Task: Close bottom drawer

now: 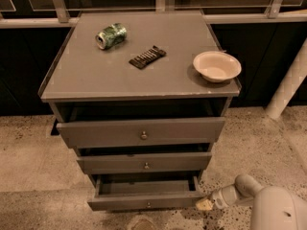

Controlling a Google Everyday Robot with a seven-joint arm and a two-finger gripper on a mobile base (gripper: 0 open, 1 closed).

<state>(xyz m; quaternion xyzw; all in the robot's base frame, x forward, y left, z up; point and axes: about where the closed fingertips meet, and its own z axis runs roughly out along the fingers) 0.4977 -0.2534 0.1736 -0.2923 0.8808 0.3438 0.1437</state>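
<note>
The bottom drawer (144, 201) is the lowest and narrowest of three grey drawers in a grey cabinet. It stands partly pulled out, its inside showing, with a tiny round knob (148, 205) on the front. My gripper (205, 204) is low at the right, with its pale tip against the right end of the drawer's front panel. The white arm (268, 205) reaches in from the bottom right corner.
The middle drawer (144, 163) and top drawer (141, 132) also stand slightly out. On the cabinet top (86, 80) lie a green can (111, 35), a dark bar (147, 57) and a white bowl (217, 66). A white post (288, 87) stands at the right on the speckled floor.
</note>
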